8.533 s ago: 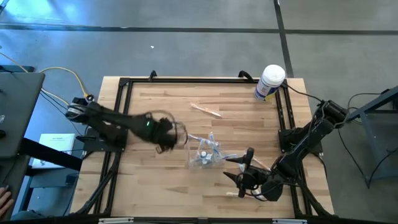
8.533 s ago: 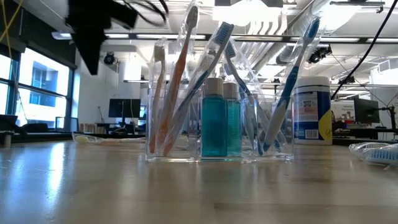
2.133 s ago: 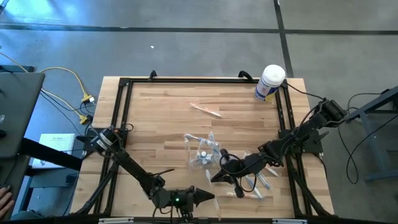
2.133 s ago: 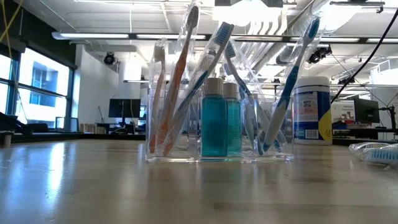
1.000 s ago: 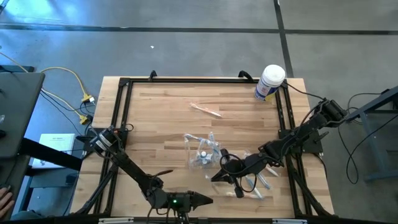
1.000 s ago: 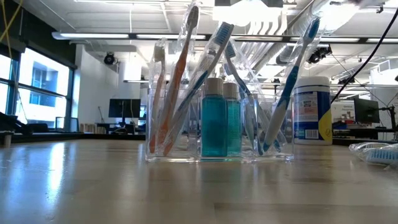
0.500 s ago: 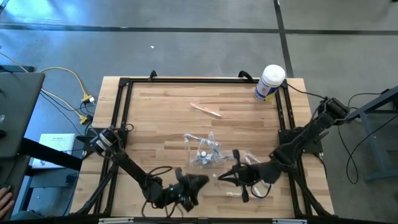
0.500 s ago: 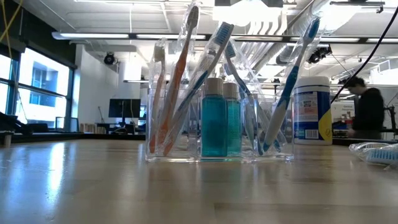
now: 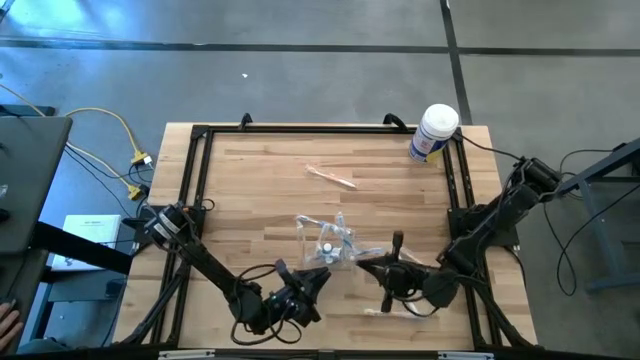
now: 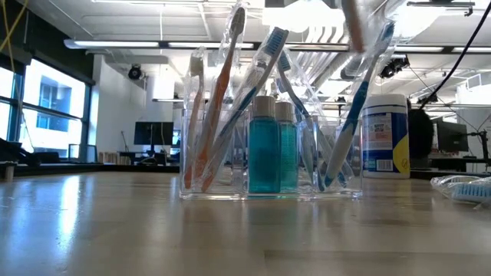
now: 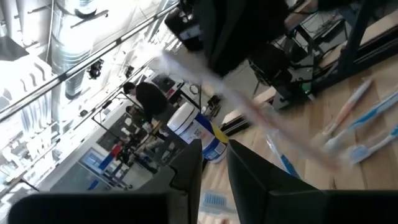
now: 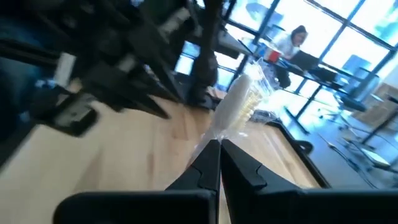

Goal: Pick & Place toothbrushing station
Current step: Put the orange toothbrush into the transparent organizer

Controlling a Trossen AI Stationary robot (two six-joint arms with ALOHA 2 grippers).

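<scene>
The toothbrushing station (image 9: 325, 245), a clear holder with several toothbrushes and teal bottles, stands on its base at mid table (image 10: 268, 130). My right gripper (image 9: 364, 265) hovers just to its near right, shut on a pale toothbrush (image 12: 239, 102). That toothbrush shows blurred above the station (image 10: 355, 23) and across the left wrist view (image 11: 249, 112). My left gripper (image 9: 320, 273) is just near of the station, toward the table's near edge. Its fingers (image 11: 214, 165) stand a little apart with nothing between them. My right gripper pinches the toothbrush between its two shut fingertips, on the thin part just behind the bristle head (image 12: 219, 138). The white bristle head sticks out past the fingertips. The brush is lifted clear of the table.
A white tub with a blue label (image 9: 435, 130) stands at the far right corner. One toothbrush (image 9: 331, 177) lies toward the far side. Loose toothbrushes (image 9: 400, 308) lie near the right front. A dark frame rail (image 9: 200, 180) runs along the table's sides.
My left gripper has come from the table's near edge toward the station and has rolled about its own line. My right arm has swung its elbow toward the near edge, turning its gripper, and the held toothbrush now shows above the station in the low view.
</scene>
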